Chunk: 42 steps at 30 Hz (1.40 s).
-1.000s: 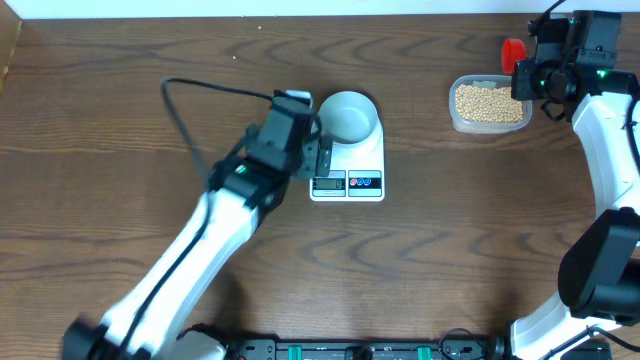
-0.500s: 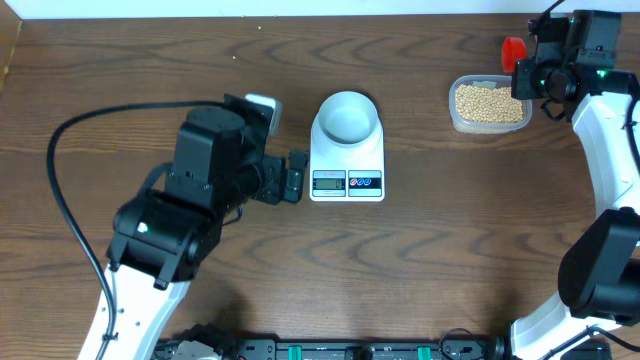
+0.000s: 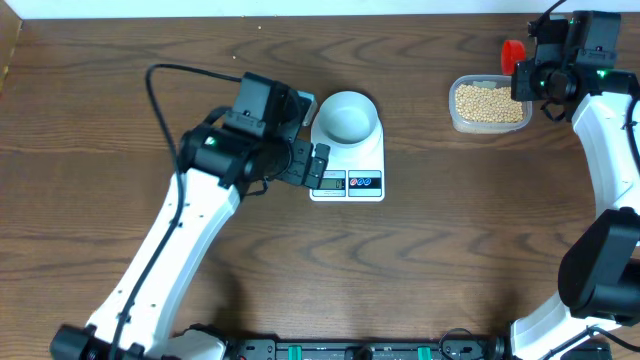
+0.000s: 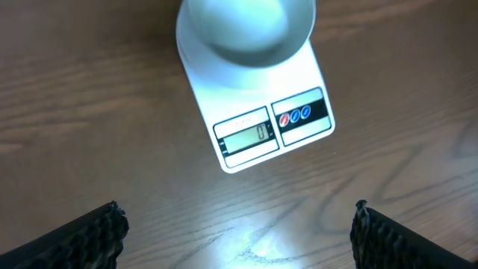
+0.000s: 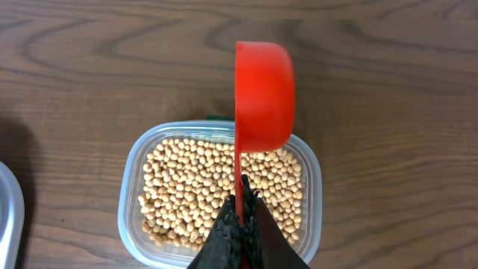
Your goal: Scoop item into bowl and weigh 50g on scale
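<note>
I see the scale (image 3: 347,182) lying front to back, display nearest, reading 0, with the bowl (image 3: 347,116) on its far end. Beans (image 3: 490,102) fill the tub (image 3: 489,127). The right gripper (image 5: 243,224) pinches the red scoop (image 5: 263,93) above it; the left gripper (image 4: 237,224) gapes wide.

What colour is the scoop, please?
The scoop is red; the right wrist view shows it best.

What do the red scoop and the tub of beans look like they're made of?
The scoop looks like smooth opaque red plastic, going by its even colour and soft sheen. The tub seems to be thin clear plastic: its rim and walls are see-through and slightly glossy.
</note>
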Tool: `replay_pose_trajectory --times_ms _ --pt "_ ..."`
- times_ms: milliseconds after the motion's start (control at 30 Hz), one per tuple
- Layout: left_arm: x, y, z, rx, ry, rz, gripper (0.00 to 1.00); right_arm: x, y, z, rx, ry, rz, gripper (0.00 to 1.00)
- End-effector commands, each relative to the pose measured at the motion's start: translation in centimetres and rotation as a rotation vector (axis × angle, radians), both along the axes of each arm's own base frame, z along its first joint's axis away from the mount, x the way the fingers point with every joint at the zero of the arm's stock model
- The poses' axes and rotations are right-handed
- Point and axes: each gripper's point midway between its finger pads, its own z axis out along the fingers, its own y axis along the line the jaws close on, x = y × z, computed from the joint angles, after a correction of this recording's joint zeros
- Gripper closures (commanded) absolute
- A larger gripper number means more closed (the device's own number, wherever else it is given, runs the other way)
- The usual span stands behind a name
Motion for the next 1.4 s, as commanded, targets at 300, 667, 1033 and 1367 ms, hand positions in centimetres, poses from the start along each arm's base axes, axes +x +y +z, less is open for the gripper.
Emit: replay_pose_trajectory --times_ms 300,667,1033,1367 --pt "-2.0 0.6 2.4 -0.012 -0.036 -0.04 0.02 0.1 -0.2 1.4 0.002 -0.029 -0.008 0.99" --pt "-3.1 1.4 4.8 -0.023 -0.11 -0.03 0.02 0.0 -0.2 1.4 0.003 -0.025 -0.008 0.99" --pt "-2.8 1.3 4.6 -0.022 -0.107 -0.029 0.02 -0.1 0.0 1.3 0.01 -0.02 -0.003 0.99" --pt "-2.9 1.3 4.4 -0.019 -0.098 -0.03 0.02 -0.1 0.0 1.3 0.01 -0.021 -0.003 0.99"
